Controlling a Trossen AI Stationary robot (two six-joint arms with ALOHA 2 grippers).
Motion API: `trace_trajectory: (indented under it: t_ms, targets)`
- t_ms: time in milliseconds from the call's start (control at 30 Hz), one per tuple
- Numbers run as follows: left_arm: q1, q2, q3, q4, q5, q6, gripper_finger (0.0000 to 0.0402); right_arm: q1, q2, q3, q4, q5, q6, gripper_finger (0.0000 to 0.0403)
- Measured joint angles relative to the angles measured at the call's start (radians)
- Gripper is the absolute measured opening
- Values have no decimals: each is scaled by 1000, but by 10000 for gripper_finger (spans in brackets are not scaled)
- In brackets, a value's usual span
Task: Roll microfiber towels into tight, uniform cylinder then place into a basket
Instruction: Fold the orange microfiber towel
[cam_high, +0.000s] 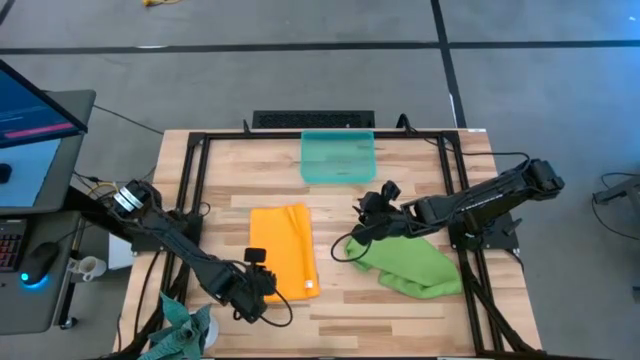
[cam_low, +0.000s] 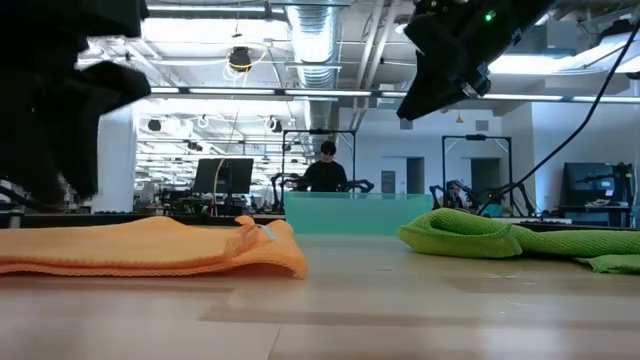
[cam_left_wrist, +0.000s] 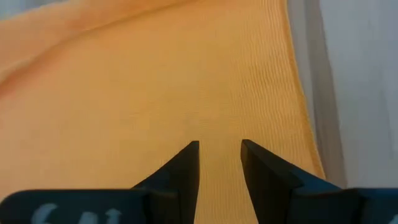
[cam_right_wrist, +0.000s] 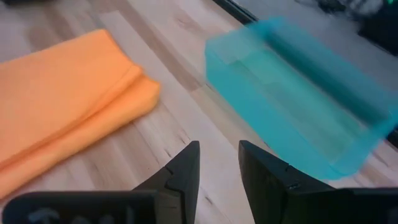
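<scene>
Orange towel: the orange microfiber towel (cam_high: 282, 250) lay folded flat on the wooden counter (cam_high: 340, 300), left of centre in the high view.
Green towel: the lime green microfiber towel (cam_high: 408, 262) sat bunched at centre right, well apart from the orange one.
Basket: the teal basket (cam_high: 338, 157) stood at the upper centre, near the counter's far edge, with neither towel in it.
Left gripper: the left gripper (cam_left_wrist: 219, 155) hovered over the orange towel's lower edge, fingers slightly apart, nothing between them.
Right gripper: the right gripper (cam_right_wrist: 219, 155) hung above bare wood between the towels, fingers slightly apart and empty.
Lower left corner: a teal-green leafy plant in a white pot stood there.
Background: a person (cam_low: 325, 170) showed behind the basket in the low view.
</scene>
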Motion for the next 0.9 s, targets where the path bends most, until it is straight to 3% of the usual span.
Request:
trace_trajectory:
  t_ms: [333,633,900]
  targets:
    - [-69,-120,43,-109,-37,-67,112,156,0,0,296,0,-293,133]
    - [-144,-123,248,-230,-156,20,112,288,0,0,430,0,-429,132]
    - [-197,-104,258,-275,-229,-70,112,354,87,8,563,1,-570,132]
